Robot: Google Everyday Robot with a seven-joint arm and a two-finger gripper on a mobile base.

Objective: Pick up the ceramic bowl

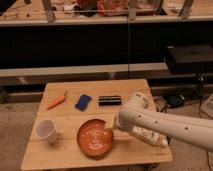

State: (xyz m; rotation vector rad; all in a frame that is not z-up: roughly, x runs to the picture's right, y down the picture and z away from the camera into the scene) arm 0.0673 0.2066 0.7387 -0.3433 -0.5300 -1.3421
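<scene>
The ceramic bowl [95, 138] is a wide, shallow orange-red dish with pale rings inside, resting on the front middle of the wooden table [70, 117]. My white arm reaches in from the right across the table. Its gripper [109, 127] sits at the bowl's upper right rim, open, with a pale fingertip overlapping the rim edge. The bowl rests flat on the table.
A small white cup [46, 131] stands to the left of the bowl. Behind it lie an orange carrot [56, 101], a blue sponge [83, 102] and a black bar [110, 100]. A white bottle [148, 135] lies under my arm. Dark shelving runs behind the table.
</scene>
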